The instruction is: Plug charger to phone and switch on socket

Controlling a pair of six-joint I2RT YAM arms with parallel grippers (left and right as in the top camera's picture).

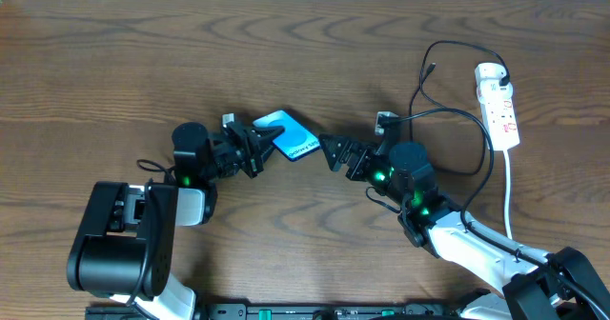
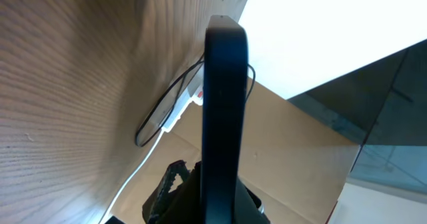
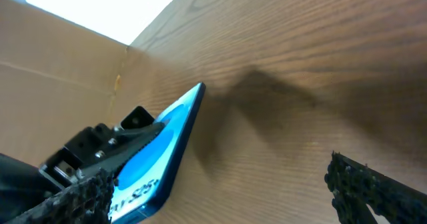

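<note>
My left gripper [image 1: 250, 145] is shut on the left edge of the phone [image 1: 289, 134] and holds it tilted, cyan screen up, above the table's middle. In the left wrist view the phone [image 2: 225, 84] stands edge-on between the jaws [image 2: 220, 187]. My right gripper [image 1: 335, 154] is open and empty just right of the phone; in its wrist view the fingers [image 3: 227, 197] are spread wide, with the phone [image 3: 160, 151] at the left. The charger, a black cable [image 1: 448, 115], loops at the right, its tip [image 1: 432, 70] free. The socket, a white strip [image 1: 500, 106], lies at the far right.
The socket's white cord [image 1: 508, 191] runs toward the front edge at the right, close to my right arm. The socket [image 2: 189, 103] and the cable loop [image 2: 160, 111] also show small in the left wrist view. A cardboard wall [image 3: 60, 71] stands beyond the table.
</note>
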